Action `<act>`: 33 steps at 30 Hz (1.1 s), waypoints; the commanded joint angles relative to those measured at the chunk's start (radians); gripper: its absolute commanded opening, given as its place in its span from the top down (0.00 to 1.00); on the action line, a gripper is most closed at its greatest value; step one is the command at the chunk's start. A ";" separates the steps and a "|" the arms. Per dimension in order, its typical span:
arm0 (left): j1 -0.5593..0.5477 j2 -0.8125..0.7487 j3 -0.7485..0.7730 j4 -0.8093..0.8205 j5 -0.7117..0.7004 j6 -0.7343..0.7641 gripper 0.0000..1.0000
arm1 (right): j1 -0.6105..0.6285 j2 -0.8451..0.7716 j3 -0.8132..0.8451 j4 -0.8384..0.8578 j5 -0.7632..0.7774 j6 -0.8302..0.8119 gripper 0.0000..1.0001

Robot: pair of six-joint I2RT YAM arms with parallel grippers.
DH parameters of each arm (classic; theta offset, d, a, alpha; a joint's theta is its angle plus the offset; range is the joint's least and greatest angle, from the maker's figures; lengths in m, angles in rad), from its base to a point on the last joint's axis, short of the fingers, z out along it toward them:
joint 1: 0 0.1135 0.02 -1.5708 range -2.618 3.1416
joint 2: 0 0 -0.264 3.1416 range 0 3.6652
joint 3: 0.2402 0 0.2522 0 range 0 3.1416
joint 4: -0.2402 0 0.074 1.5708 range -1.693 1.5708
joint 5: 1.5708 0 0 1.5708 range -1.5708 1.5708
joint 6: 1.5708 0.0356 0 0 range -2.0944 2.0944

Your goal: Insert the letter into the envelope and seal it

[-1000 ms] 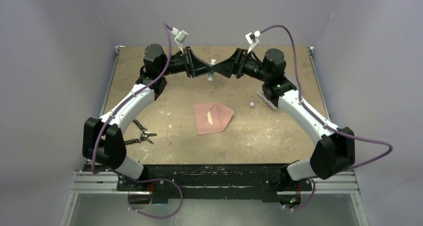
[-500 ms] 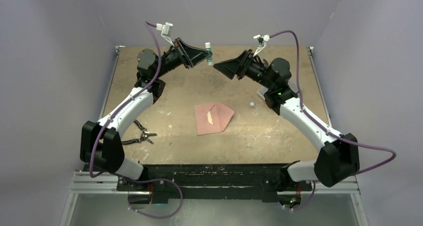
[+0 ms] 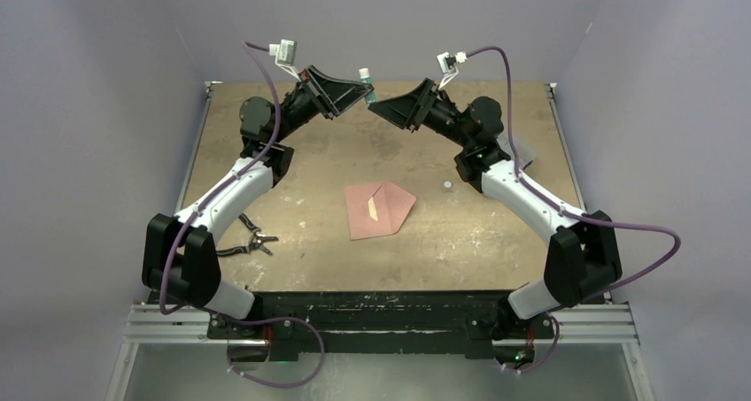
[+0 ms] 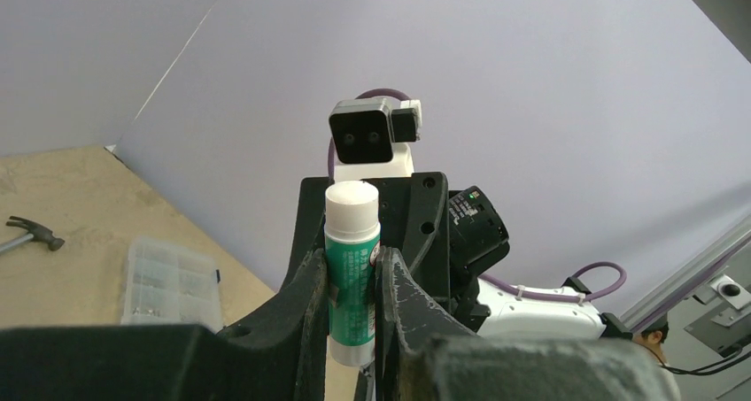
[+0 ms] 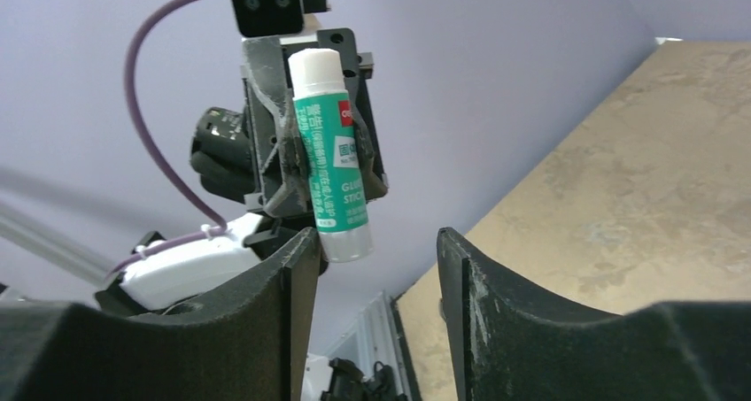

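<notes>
Currently left pincer [image 3: 365, 87] clamps a glue stick [image 4: 352, 268] high over the far bench [image 3: 310, 153] edge; right pincer [image 5: 376, 242] gapes just beside it; envelope [image 3: 379, 211] lies mid-bench, flap pointing right, well apart from both

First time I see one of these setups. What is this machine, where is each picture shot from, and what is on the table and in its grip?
This robot has a left arm and a right arm bolted at a table's near edge. One picture looks down from above and behind them; the other two come from a camera on each wrist, showing its own pincer. On the table lie a pink envelope with its flap open, black pliers and a small white round piece. The left pincer is shut on a green and white glue stick; the right pincer is open, close to the stick.
</notes>
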 commanded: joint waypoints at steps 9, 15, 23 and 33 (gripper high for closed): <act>0.001 -0.027 -0.011 0.125 0.007 -0.044 1.00 | 0.014 0.051 0.104 0.149 -0.086 0.116 0.72; 0.001 -0.027 0.005 0.074 0.014 -0.015 0.88 | 0.016 0.068 0.151 0.105 -0.163 0.061 1.00; 0.001 -0.031 0.058 -0.172 0.088 0.145 0.72 | 0.015 0.087 0.293 -0.373 -0.176 -0.244 1.00; 0.020 -0.052 0.026 -0.161 0.042 0.136 0.67 | 0.016 0.059 0.242 -0.389 -0.174 -0.263 1.00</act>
